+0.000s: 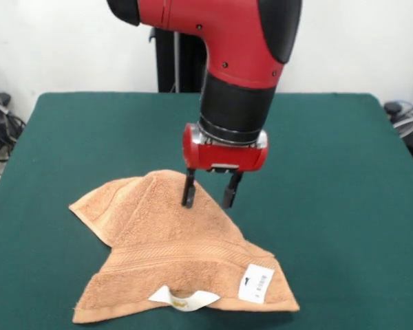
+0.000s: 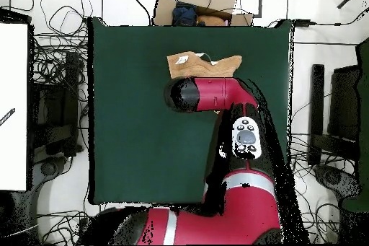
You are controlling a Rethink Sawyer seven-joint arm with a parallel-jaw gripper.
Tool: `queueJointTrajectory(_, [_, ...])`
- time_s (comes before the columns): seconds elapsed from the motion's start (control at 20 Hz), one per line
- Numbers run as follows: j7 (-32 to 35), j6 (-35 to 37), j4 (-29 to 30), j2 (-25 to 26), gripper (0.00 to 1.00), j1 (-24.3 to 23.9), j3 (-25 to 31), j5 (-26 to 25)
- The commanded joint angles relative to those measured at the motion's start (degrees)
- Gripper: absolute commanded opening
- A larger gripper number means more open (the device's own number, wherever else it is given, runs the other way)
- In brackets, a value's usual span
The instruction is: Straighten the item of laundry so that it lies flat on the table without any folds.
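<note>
Near the front edge of the table (image 1: pixel 344 172), as the front view shows it, the orange-tan towel (image 1: pixel 172 247) lies crumpled rather than flat. One flap folds out to the left, a raised peak sits at its far middle, and the woven band runs across its near part. A white tag with dark print (image 1: pixel 256 283) rests on the right near corner, and a white tag with yellow print (image 1: pixel 182 298) curls at the near edge. Above the peak hangs the gripper (image 1: pixel 210 194), its two dark fingers spread apart: the left finger (image 1: pixel 188 190) is in the air clear of the cloth's ridge, the right one beside it. From overhead, the red arm (image 2: pixel 216 93) hides most of the towel (image 2: pixel 216 66).
</note>
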Motion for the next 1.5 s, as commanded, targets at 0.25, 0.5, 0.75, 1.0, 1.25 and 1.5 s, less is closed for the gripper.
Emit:
queueJointTrajectory(0.25, [8.1,-4.6,-5.2,5.6,1.0,1.9,-5.5,-3.8])
queueJointTrajectory(0.5, [8.4,-7.2,-7.8,8.8,1.0,2.0,-7.9,-4.8])
queueJointTrajectory(0.75, [8.1,-8.3,-9.7,10.8,1.0,2.3,-9.7,-4.8])
queueJointTrajectory(1.0, [8.1,-9.1,-10.7,11.7,1.0,2.7,-11.1,-5.0])
queueJointTrajectory(1.25, [4.7,-8.5,-8.7,10.4,1.0,0.6,-8.2,-4.1])
queueJointTrajectory(1.5, [1.4,-4.1,-4.4,6.7,1.0,-2.7,-1.2,-0.6])
